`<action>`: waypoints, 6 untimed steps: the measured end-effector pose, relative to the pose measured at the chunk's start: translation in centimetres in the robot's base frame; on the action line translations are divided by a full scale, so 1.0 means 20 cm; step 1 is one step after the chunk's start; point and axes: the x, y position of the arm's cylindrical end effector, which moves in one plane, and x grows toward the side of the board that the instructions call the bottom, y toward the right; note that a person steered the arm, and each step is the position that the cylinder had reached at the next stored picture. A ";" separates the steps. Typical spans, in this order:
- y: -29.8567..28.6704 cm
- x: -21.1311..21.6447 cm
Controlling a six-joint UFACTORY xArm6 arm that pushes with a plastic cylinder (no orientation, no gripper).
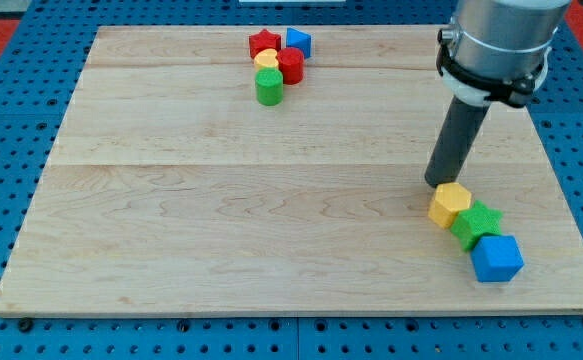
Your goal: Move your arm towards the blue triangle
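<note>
My tip [437, 183] just touches the yellow hexagon block [450, 204] on the wooden counter [221, 230]; the half-hidden blue triangle [298, 42] lies far off, and no pincer shows.

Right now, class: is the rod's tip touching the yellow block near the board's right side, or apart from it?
Touching, as far as the view shows: my tip meets the upper left edge of the yellow block, with no board visible between them.

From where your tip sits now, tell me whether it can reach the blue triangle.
Not without moving. My tip rests beside the yellow block; bare board lies between it and the blue triangle at the view's top.
</note>
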 end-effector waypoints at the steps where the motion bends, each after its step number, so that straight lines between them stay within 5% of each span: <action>1: -0.01 0.01; 2: 0.00 -0.22; 4: -0.08 -1.08; 6: -0.15 -1.28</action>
